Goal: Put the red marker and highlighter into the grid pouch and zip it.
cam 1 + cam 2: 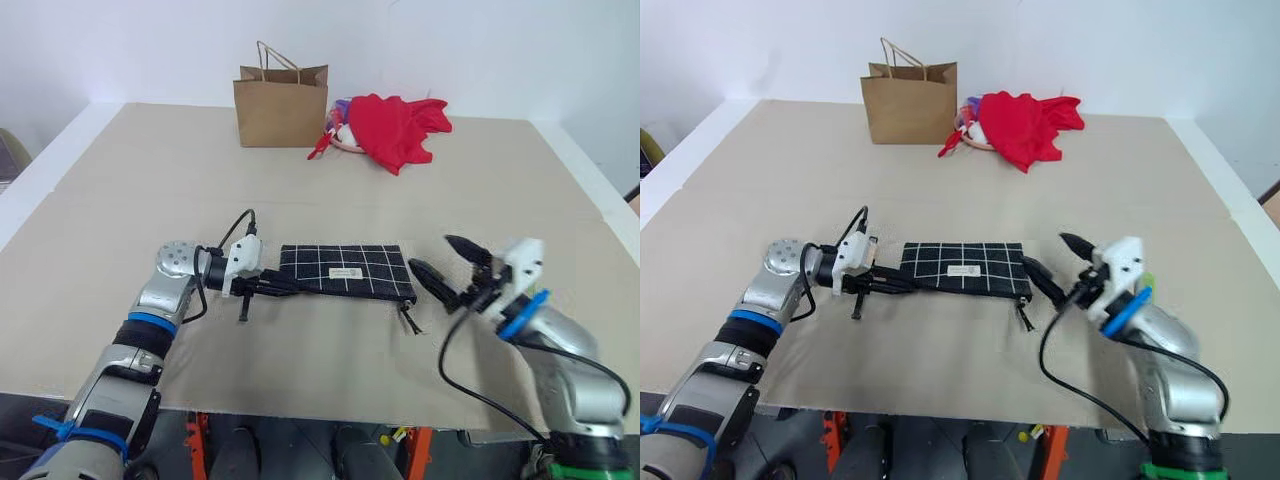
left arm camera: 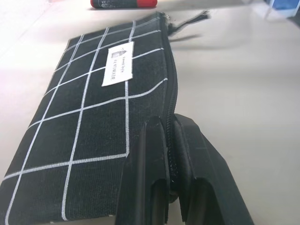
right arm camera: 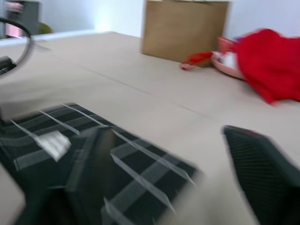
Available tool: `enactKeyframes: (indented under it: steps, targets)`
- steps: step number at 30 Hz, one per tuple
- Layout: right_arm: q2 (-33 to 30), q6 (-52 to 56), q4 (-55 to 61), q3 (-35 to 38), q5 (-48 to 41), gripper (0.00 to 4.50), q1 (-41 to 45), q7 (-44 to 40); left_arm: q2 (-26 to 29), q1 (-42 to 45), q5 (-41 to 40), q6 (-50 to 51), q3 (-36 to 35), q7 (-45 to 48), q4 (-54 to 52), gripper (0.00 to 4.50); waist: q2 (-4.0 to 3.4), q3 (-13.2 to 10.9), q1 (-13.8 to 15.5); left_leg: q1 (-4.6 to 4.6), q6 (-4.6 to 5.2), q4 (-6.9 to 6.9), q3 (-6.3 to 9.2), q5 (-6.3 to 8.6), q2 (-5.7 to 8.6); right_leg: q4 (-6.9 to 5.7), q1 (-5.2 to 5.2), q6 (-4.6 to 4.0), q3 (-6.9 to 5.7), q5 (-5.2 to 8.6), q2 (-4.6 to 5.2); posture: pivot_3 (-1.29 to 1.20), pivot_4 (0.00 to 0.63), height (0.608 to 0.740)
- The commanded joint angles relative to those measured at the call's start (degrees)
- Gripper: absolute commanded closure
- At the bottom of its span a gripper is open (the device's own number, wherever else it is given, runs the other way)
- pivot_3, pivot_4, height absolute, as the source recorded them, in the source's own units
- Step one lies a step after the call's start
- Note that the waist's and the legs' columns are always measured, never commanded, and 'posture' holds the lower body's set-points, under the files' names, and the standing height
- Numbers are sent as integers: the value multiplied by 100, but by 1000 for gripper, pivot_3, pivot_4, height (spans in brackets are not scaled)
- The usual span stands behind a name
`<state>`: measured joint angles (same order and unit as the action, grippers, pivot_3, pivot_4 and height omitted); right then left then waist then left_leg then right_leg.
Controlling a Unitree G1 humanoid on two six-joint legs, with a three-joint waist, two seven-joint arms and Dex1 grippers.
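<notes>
Pinched on the left end of the flat black grid pouch (image 1: 345, 270), the left gripper (image 1: 272, 285) anchors its left-right length; the right gripper (image 1: 452, 270), spread wide, hovers just right of the zipper pull (image 1: 409, 313). From the left wrist, fingers (image 2: 145, 187) clamp the zipper edge; a red-ended marker (image 2: 124, 3) lies beyond the pouch.

The black fabric grid pouch with white lines (image 3: 93, 168) smears into blur in the right wrist view, its white label (image 3: 54, 143) unreadable. The slim black-barrelled red marker (image 2: 124, 3) is cut off by the frame's edge.
</notes>
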<state>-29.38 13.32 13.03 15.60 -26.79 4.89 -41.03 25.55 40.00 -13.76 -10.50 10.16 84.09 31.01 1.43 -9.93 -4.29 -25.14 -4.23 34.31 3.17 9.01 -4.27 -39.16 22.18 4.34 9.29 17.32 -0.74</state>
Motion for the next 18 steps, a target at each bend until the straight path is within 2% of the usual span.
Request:
enactKeyframes:
  steps: [1,9,18]
  targets:
    - [-102,-422,750,289,-334,38,-875,-573,64,-81,-352,576,-259,-138,-571,4500,-7,-3,-25,1,0,2,2,0,0,0,-1,3,-2,2,0,0,150,740]
    - [23,-1622,862,-438,355,38,-1734,-1177,91,-158,-538,1133,-341,-274,-997,4500,-22,-8,-22,10,-8,13,20,-17,4,0,-23,29,-20,10,3,0,150,740]
    - [247,-2380,342,-623,710,38,-1536,-959,164,-351,-611,1419,-332,-374,-1450,4500,-23,-8,-4,13,-28,10,24,-33,4,0,-28,28,-24,4,3,0,150,740]
